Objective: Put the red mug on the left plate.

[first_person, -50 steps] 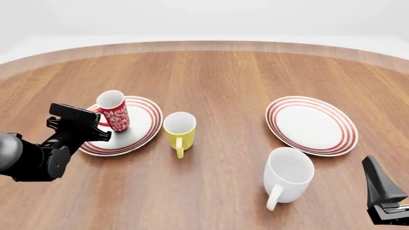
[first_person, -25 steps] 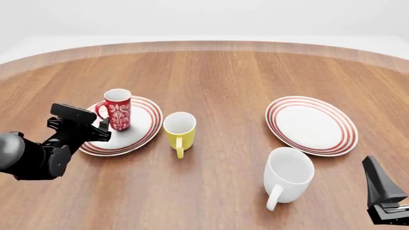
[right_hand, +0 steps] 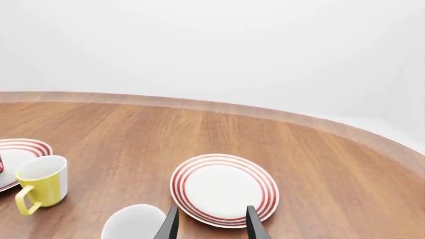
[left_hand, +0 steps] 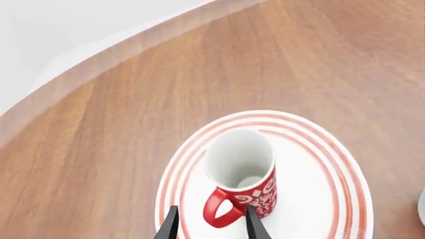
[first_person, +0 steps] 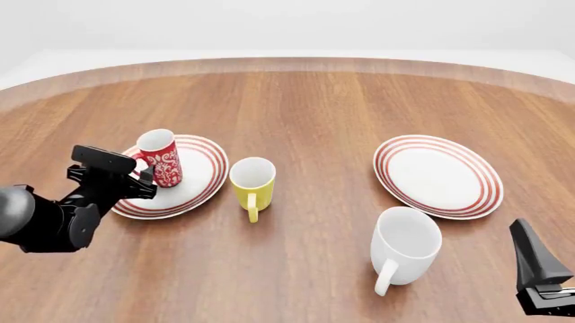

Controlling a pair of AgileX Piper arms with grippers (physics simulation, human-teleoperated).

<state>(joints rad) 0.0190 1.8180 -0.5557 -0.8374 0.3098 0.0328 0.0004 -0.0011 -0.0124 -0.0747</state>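
The red mug [first_person: 160, 158] is seen standing on the left plate [first_person: 199, 182], toward the plate's left part in the front view, and it is tilted slightly rather than fully upright. In the left wrist view the mug [left_hand: 242, 174] is shown with its white inside open to the camera and its red handle turned toward the left gripper [left_hand: 211, 226]. The gripper's two dark fingers [left_hand: 170, 226] are spread apart, with the handle lying in the gap between their tips; no contact between the fingers and the handle can be made out, and nothing is pinched. In the front view the left gripper [first_person: 134, 180] is seen just beside the mug, at the plate's near-left rim.

A yellow mug [first_person: 252, 183] is placed just beyond the plate's right rim, its handle turned toward the camera. A larger white mug [first_person: 405, 245] is set nearer the right arm, close to the second red-ringed plate [first_person: 437, 175].

The right gripper [right_hand: 211, 224] is held well apart from everything, its fingers spread and empty. Ahead of its jaws the second plate [right_hand: 224, 189] is seen, with the white mug's rim [right_hand: 136, 224] just beside one fingertip.
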